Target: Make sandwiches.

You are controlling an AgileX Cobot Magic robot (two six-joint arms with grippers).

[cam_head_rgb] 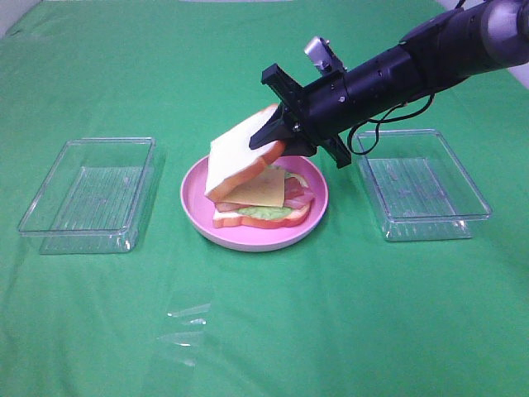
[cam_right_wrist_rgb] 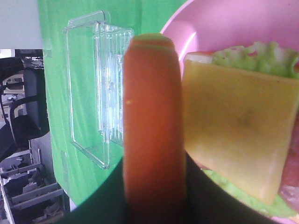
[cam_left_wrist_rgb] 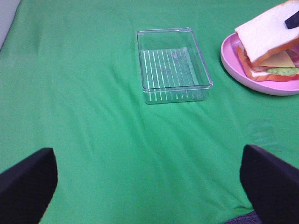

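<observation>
On the pink plate (cam_head_rgb: pixel 248 240) lies the lower part of a sandwich: a bread slice (cam_head_rgb: pixel 256 221), lettuce (cam_head_rgb: pixel 269 212), bacon (cam_head_rgb: pixel 299 197) and a yellow cheese square (cam_head_rgb: pixel 260 190) on top. My right gripper (cam_head_rgb: pixel 277 136) is shut on the edge of a second white bread slice (cam_head_rgb: pixel 240 153), held tilted, its low edge resting at the stack's left side. The right wrist view shows that slice's orange crust (cam_right_wrist_rgb: pixel 152 116) edge-on beside the cheese (cam_right_wrist_rgb: pixel 238 126). My left gripper (cam_left_wrist_rgb: pixel 149 182) is open above bare cloth, far from the plate (cam_left_wrist_rgb: pixel 247 74).
One clear plastic tray (cam_head_rgb: pixel 91 194) stands left of the plate and another (cam_head_rgb: pixel 421 182) right of it, under the right arm. A scrap of clear film (cam_head_rgb: pixel 186 331) lies on the green cloth near the front. The cloth covers the whole table.
</observation>
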